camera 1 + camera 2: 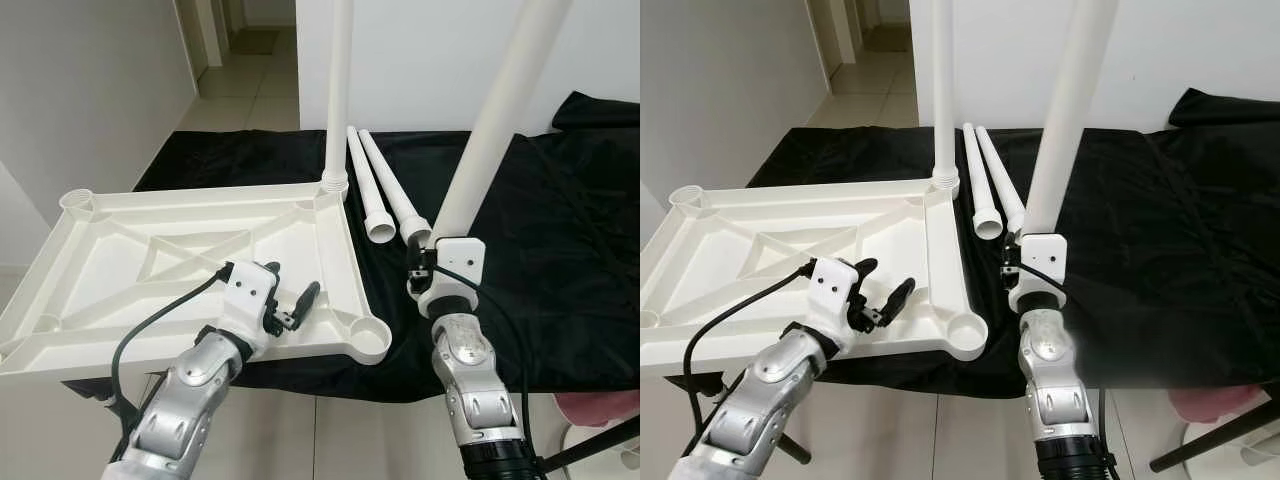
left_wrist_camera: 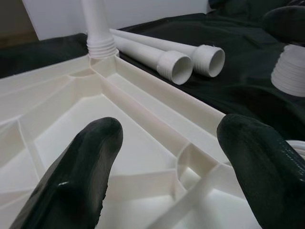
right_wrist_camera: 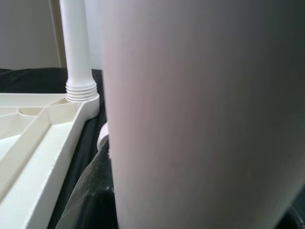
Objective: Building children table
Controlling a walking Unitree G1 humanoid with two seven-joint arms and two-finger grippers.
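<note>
The white table top (image 1: 338, 262) lies upside down on a black cloth. One white leg (image 1: 339, 100) stands screwed into its far right corner socket. Two loose legs (image 1: 385, 195) lie side by side on the cloth just right of that corner. My right gripper (image 1: 425, 262) is shut on the lower end of a fourth leg (image 1: 490, 130), which leans up and to the right above the cloth; this leg (image 3: 205, 114) fills most of the right wrist view. My left gripper (image 1: 292, 280) hovers open over the top's near right part, close to the empty corner socket (image 1: 370, 335). Nothing lies between its fingers (image 2: 81, 171).
The black cloth (image 1: 560, 250) covers the surface to the right. The table top's left end overhangs the cloth's edge. A white wall stands behind and a hallway (image 1: 245, 60) opens at the back left. A pink object (image 1: 600, 408) and a black stand leg (image 1: 590, 448) are on the floor at the right.
</note>
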